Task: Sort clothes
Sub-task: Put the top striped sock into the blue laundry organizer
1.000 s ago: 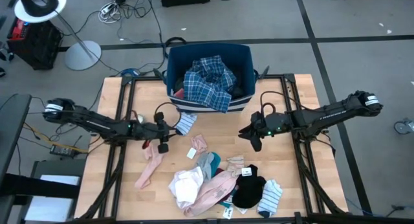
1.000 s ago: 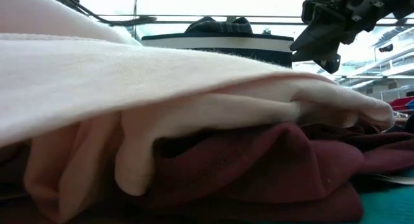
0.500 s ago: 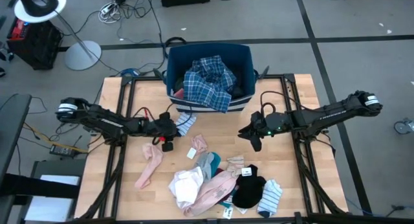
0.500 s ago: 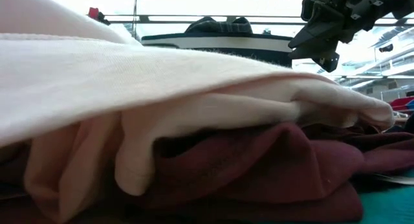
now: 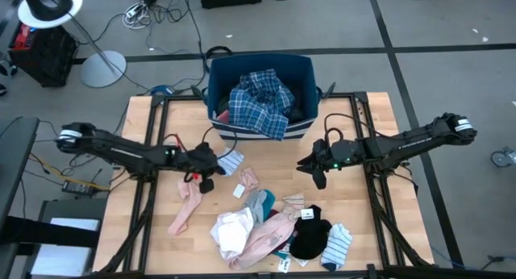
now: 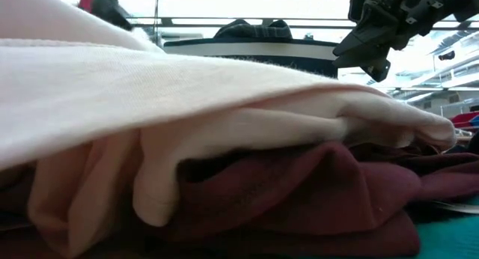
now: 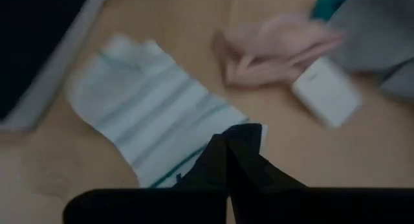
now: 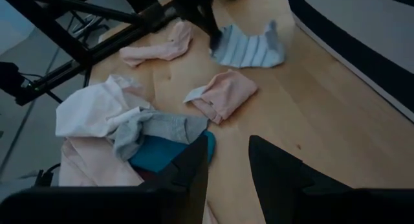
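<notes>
The clothes lie loose on the wooden table [image 5: 145, 222]. Among them are a white, grey and pink heap [image 5: 254, 226], a black piece [image 5: 310, 235], a long pink sock [image 5: 187, 206] and a small pink piece [image 5: 248, 180]. A white sock with green stripes [image 5: 230, 160] lies flat in front of the dark blue bin [image 5: 260, 69]. My left gripper [image 5: 211, 162] is shut on that sock's left end. My right gripper [image 5: 316, 176] hovers open right of the middle, above bare wood, with nothing between its fingers [image 8: 226, 166]. My left gripper pinches the striped sock's edge [image 7: 210, 141] between its two shut fingers, at the end nearest the table's left. The fingers [image 8: 208, 24] slant down onto it from the left. The rest of the sock [image 7: 145, 127] lies spread flat on the wood.
The bin holds a blue plaid shirt [image 5: 260, 102] that hangs over its near wall. White tags [image 5: 239, 189] lie among the clothes. A blue-striped sock [image 5: 337, 245] lies near the front edge. Pink and maroon cloth [image 6: 224, 139] fills the low view.
My left gripper has hardly moved from its place at the striped sock by the bin, and has shut on the sock's left end. The sock still lies on the table. My right gripper has kept still.
</notes>
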### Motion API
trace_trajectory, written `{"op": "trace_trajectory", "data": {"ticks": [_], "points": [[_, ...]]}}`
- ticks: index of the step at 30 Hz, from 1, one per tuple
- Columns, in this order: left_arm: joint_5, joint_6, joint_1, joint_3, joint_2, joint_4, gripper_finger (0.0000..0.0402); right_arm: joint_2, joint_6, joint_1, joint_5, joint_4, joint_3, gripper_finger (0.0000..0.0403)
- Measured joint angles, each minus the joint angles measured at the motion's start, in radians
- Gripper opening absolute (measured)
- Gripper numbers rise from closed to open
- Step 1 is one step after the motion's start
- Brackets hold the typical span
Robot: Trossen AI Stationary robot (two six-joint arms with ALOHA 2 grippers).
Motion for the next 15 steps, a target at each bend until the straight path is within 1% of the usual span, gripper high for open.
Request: {"op": "trace_trajectory", "data": {"ticks": [2, 5, 9, 12, 15], "points": [[-0.01, -0.001, -0.015, 0.068, -0.047, -0.108, 0.0002, 0.0, -0.012, 0.0, 0.0, -0.002, 0.0, 0.0115], [-0.052, -0.007, -0.032, 0.194, -0.104, -0.278, 0.0001, 0.0, -0.019, 0.0, 0.0, -0.006, 0.0, 0.0115], [-0.109, 0.009, -0.043, 0.388, -0.131, -0.456, 0.0001, 0.0, -0.044, 0.0, 0.0, -0.012, 0.0, 0.0115], [-0.152, 0.045, -0.042, 0.53, -0.128, -0.531, 0.0001, 0.0, -0.098, 0.0, 0.0, -0.013, 0.0, 0.0115], [-0.195, 0.147, -0.026, 0.657, -0.114, -0.55, 0.0, 0.0, -0.134, 0.0, 0.0, -0.013, 0.0, 0.0115]]}}
